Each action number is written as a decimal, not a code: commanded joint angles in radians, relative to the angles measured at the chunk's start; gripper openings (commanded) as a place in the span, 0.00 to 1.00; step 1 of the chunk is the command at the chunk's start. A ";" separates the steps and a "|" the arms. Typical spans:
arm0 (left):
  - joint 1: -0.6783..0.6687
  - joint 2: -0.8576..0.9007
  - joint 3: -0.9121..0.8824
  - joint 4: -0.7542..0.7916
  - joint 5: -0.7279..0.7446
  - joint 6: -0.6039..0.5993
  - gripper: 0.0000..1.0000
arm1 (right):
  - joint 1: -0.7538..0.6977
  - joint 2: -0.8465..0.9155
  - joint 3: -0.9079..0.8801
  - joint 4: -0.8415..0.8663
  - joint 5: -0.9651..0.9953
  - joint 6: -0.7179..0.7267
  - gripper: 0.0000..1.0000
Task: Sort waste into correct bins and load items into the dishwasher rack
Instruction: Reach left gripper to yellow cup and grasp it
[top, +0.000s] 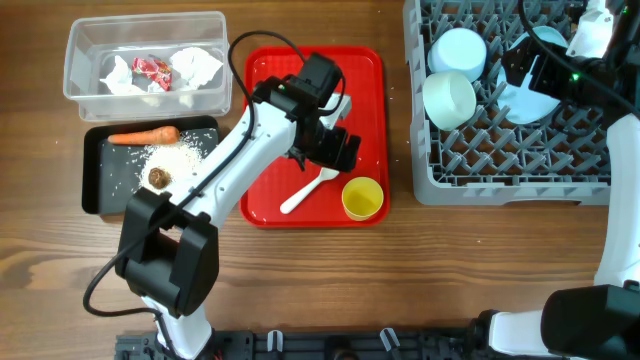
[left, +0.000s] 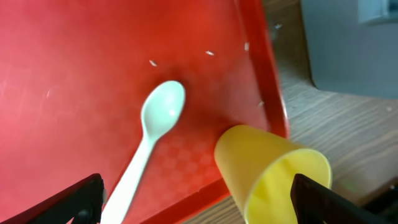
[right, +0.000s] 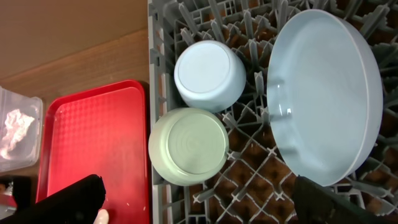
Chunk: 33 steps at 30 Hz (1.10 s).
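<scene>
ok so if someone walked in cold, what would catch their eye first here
The bright red tray in the middle of the table, with a yellow cup and a white spoon on it under the open left gripper. To the right, the grey rack already holds two bowls and a plate.
</scene>
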 joint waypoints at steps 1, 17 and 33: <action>-0.034 0.006 0.013 -0.027 0.034 0.059 0.92 | -0.001 -0.004 0.001 -0.009 0.014 -0.013 1.00; -0.062 0.011 -0.119 0.056 0.009 0.055 0.65 | -0.001 -0.004 0.001 -0.012 0.014 -0.012 0.99; -0.134 0.013 -0.148 0.139 -0.039 0.055 0.10 | -0.001 -0.004 0.000 -0.014 0.014 -0.013 1.00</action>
